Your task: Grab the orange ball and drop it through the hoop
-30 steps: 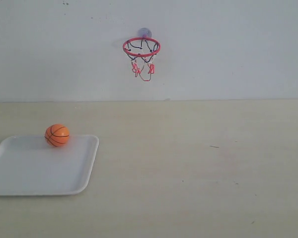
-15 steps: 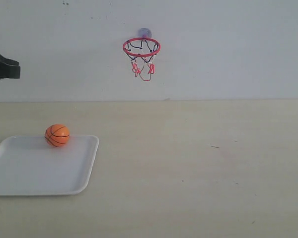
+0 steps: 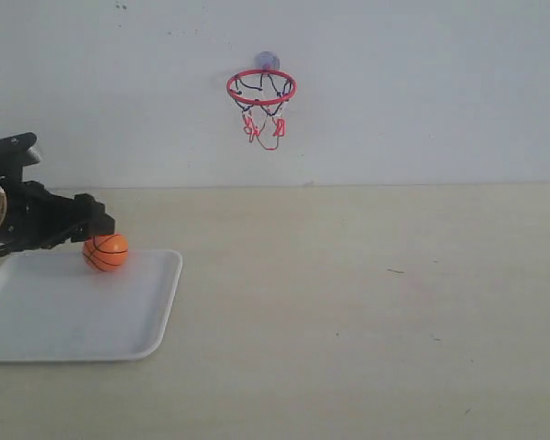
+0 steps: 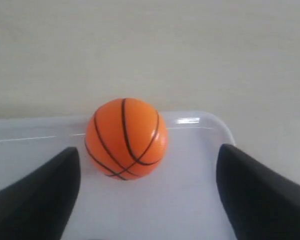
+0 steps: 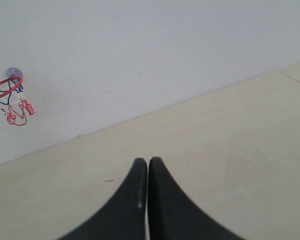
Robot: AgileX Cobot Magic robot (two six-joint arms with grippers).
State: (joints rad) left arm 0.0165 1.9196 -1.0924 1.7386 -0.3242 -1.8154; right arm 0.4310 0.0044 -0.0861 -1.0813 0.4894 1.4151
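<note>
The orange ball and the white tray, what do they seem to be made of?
The orange ball looks like smooth rubber or soft plastic, slightly glossy: a light streak shows on one side. The white tray looks like hard plastic, smooth and semi-glossy: its rounded rim catches a small reflection. Looks alone cannot confirm either.

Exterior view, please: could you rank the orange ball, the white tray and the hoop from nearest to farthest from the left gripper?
From the left gripper:
1. orange ball, just below its tips, at the tray's far edge.
2. white tray, underneath it; nearly as close as the ball, so these two are hard to separate.
3. hoop, mounted high up and off to the right, clearly farthest.
</note>
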